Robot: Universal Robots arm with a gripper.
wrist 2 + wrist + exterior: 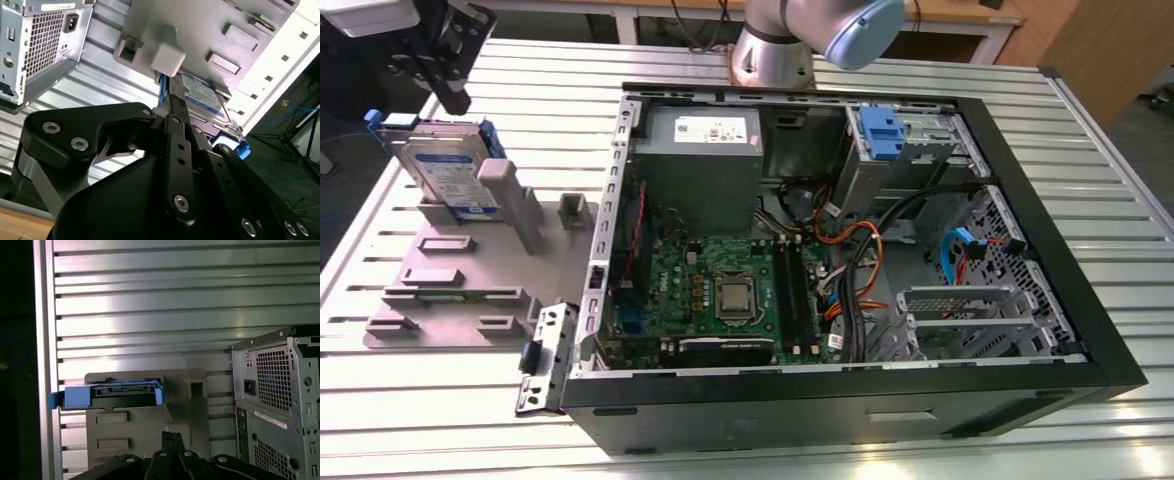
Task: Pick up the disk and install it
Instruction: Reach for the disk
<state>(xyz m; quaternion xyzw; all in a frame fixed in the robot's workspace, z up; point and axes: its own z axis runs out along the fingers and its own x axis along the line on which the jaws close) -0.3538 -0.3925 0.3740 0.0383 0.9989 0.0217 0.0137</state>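
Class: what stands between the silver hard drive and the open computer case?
In the exterior view, two grey plastic posts: a tall post beside the silver hard drive, a short post nearer the black computer case.

An open case [854, 400] lies on its side across the slatted worktop [1121, 200], with its motherboard [720, 290] and power supply [700, 150] exposed. A grey fixture [454, 290] sits near the worktop's edge at the exterior view's left, and a small metal bracket [544, 355] lies just beside the case.

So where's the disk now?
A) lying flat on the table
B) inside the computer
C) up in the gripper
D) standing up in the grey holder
D: the disk stands on edge in the grey holder beside the computer, with the gripper above it.
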